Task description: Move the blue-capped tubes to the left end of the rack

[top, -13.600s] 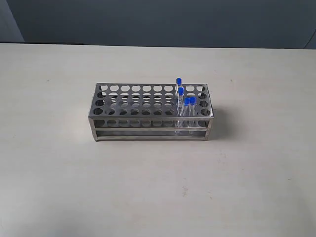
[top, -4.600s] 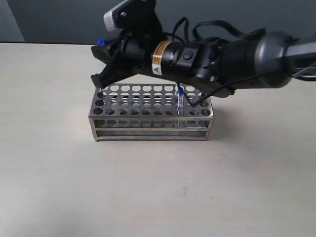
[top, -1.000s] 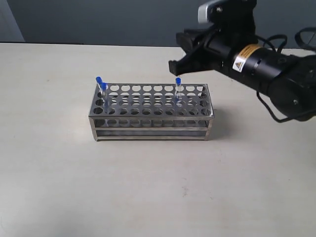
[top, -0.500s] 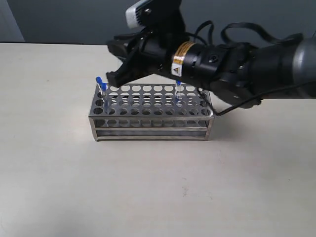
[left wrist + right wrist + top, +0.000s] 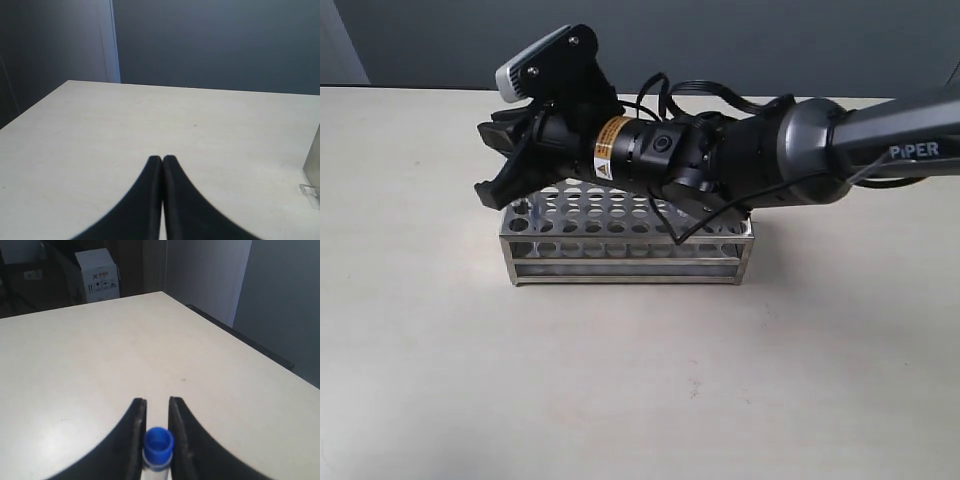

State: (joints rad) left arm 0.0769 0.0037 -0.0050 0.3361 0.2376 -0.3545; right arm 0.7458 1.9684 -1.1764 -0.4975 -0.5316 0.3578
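The steel rack (image 5: 620, 243) stands mid-table. My right arm reaches across it from the right, and my right gripper (image 5: 490, 165) hangs over the rack's left end. In the right wrist view that gripper (image 5: 157, 402) is shut on a blue-capped tube (image 5: 158, 441), whose cap sits between the fingers. The arm hides the other blue-capped tubes in the exterior view. My left gripper (image 5: 162, 159) is shut with nothing in it, low over bare table, and is out of the exterior view.
A shiny grey metal edge (image 5: 313, 157) shows at the side of the left wrist view. A white cardboard box (image 5: 97, 276) stands off the table in the right wrist view. The tabletop (image 5: 640, 380) is pale beige.
My right arm has swept left along the rack, from out of view on the right to over its left end. It now covers the tubes that stood in the rack.
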